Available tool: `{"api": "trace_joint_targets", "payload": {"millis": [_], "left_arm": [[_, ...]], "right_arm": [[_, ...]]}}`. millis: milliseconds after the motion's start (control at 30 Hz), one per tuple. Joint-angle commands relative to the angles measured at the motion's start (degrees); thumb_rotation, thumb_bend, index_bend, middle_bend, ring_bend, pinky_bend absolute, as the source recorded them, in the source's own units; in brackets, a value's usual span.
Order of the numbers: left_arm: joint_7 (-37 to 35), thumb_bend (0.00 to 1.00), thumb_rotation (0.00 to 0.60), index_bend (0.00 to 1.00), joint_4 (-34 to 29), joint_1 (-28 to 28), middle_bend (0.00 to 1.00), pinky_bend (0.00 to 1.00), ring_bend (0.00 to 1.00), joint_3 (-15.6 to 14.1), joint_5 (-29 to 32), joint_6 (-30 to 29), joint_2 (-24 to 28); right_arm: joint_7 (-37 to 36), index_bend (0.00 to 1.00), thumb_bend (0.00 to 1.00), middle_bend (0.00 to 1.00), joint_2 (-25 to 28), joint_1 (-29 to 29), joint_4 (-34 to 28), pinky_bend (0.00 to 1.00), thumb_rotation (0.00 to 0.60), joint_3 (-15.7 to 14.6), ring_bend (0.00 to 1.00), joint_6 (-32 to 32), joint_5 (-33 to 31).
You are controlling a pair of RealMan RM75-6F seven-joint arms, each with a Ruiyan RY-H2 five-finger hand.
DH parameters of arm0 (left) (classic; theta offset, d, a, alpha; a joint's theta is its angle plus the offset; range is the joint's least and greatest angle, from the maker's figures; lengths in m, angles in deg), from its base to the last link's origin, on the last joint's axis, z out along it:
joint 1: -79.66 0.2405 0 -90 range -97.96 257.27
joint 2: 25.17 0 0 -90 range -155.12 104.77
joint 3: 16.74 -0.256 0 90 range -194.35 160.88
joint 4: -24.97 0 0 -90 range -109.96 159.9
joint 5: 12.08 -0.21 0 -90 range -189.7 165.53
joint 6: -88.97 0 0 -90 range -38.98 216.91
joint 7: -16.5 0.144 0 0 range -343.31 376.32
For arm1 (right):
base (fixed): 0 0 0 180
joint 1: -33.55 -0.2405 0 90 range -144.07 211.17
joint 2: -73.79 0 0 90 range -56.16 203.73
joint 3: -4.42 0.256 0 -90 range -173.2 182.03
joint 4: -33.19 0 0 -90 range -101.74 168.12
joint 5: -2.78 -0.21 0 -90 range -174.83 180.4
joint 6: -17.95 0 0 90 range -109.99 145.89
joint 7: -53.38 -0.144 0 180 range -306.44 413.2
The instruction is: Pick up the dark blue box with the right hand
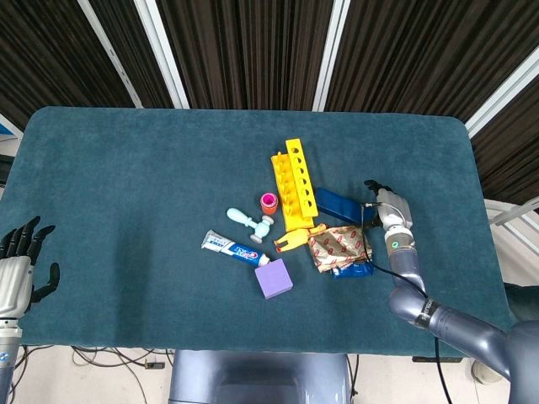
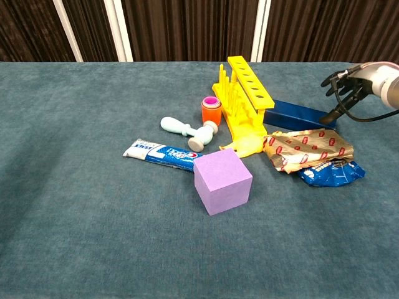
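The dark blue box (image 1: pixel 341 204) (image 2: pixel 299 114) lies flat on the table, right of the yellow rack and behind the crumpled wrappers. My right hand (image 1: pixel 385 202) (image 2: pixel 349 84) hovers just right of the box's right end with its fingers spread and pointing mostly toward the back of the table, holding nothing. One fingertip hangs close to the box's end; I cannot tell if it touches. My left hand (image 1: pixel 17 263) hovers open at the table's front left edge, far from the objects.
A yellow rack (image 1: pixel 293 183), orange-pink cup (image 1: pixel 269 202), pale blue toy (image 1: pixel 249 221), toothpaste tube (image 1: pixel 233 247) and purple cube (image 1: pixel 274 279) crowd the middle. A brown wrapper (image 1: pixel 339 245) and a blue wrapper (image 2: pixel 330 173) lie just in front of the box.
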Motion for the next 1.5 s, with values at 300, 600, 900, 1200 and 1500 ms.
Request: {"api": "trace_joint_targets", "payload": {"millis": [300, 600, 900, 1200, 1500], "left_arm": [[0.0, 0.51, 0.600, 0.13, -0.3, -0.1, 0.00, 0.00, 0.00, 0.0, 0.5, 0.4, 0.2], [-0.1, 0.51, 0.600, 0.13, -0.5, -0.1, 0.00, 0.00, 0.00, 0.0, 0.8, 0.6, 0.4], [-0.2, 0.51, 0.600, 0.13, -0.8, -0.1, 0.00, 0.00, 0.00, 0.1, 1.2, 0.7, 0.5], [-0.5, 0.51, 0.600, 0.14, -1.0, -0.1, 0.00, 0.00, 0.00, 0.1, 1.4, 0.8, 0.6], [-0.3, 0.51, 0.600, 0.14, -1.1, -0.1, 0.00, 0.00, 0.00, 0.1, 1.6, 0.8, 0.6]], "right_arm": [[0.2, 0.21, 0.10, 0.29, -7.1, -0.3, 8.6, 0.18, 0.600, 0.1, 0.19, 0.1, 2.0], [0.0, 0.25, 0.10, 0.35, -10.1, -0.2, 12.9, 0.18, 0.600, 1.4, 0.27, 0.3, 4.1], [0.9, 0.30, 0.17, 0.48, -11.3, 0.0, 15.2, 0.18, 0.600, 2.4, 0.44, 2.0, 4.3], [-3.5, 0.46, 0.41, 0.63, -11.4, 1.4, 14.0, 0.27, 0.600, 5.0, 0.60, -0.5, 7.8], [-9.1, 0.50, 0.44, 0.65, -9.5, 3.8, 10.7, 0.27, 0.600, 6.3, 0.62, -2.2, 12.8]]}}
